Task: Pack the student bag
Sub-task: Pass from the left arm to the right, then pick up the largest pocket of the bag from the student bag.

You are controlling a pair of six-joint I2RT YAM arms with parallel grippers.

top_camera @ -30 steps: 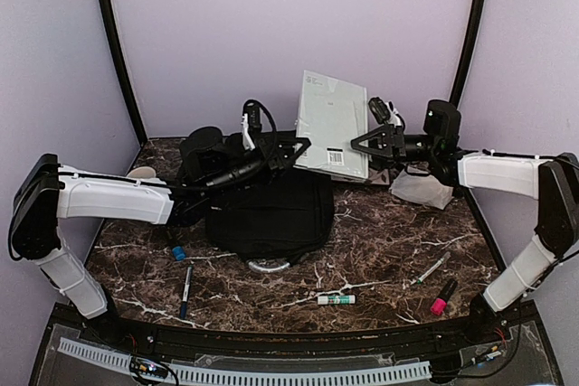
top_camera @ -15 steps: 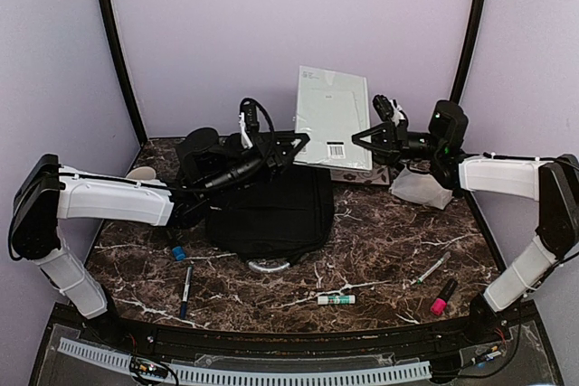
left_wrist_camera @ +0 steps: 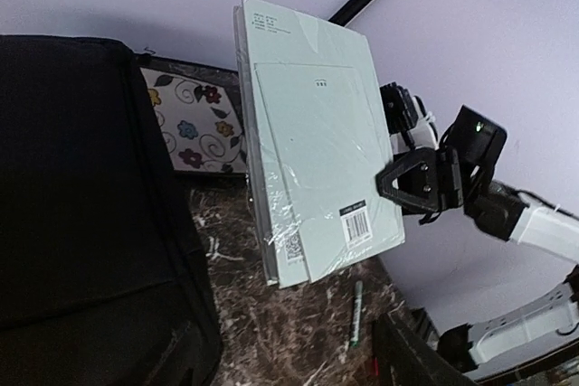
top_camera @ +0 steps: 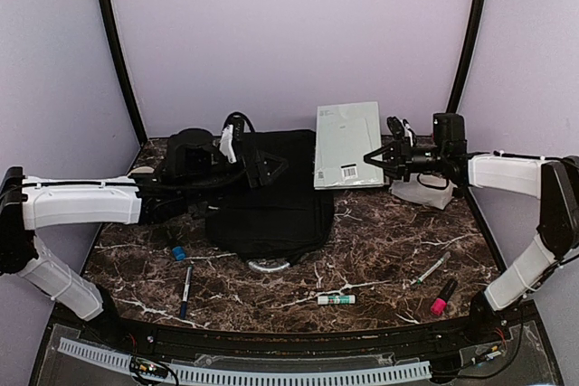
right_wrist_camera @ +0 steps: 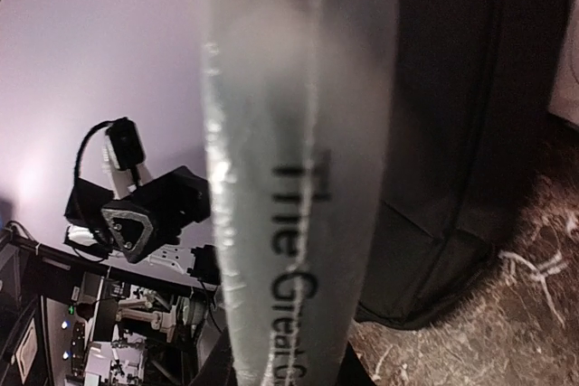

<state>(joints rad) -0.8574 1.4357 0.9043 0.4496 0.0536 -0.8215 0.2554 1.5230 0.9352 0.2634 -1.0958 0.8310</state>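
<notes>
The student bag (top_camera: 271, 201) lies black and flat at the middle of the table; it also fills the left of the left wrist view (left_wrist_camera: 81, 205). A pale green shrink-wrapped book (top_camera: 348, 144) hangs upright just right of the bag. My right gripper (top_camera: 376, 158) is shut on its right edge. In the right wrist view the book's spine (right_wrist_camera: 298, 178) fills the gap between the fingers. My left gripper (top_camera: 275, 169) stands open over the bag's top, apart from the book, with nothing in it. Both dark fingers show in its own view.
On the marble table in front lie a glue stick (top_camera: 336, 299), a pink highlighter (top_camera: 442, 297), a thin clear pen (top_camera: 431, 269), a dark pen (top_camera: 185, 288) and a small blue piece (top_camera: 179, 252). A clear plastic pouch (top_camera: 422, 190) sits under the right arm. A flowered card (left_wrist_camera: 194, 124) stands behind the book.
My left gripper has opened, let go of the book and drawn back to the left. My right gripper has shut on the book, which has moved right and lower.
</notes>
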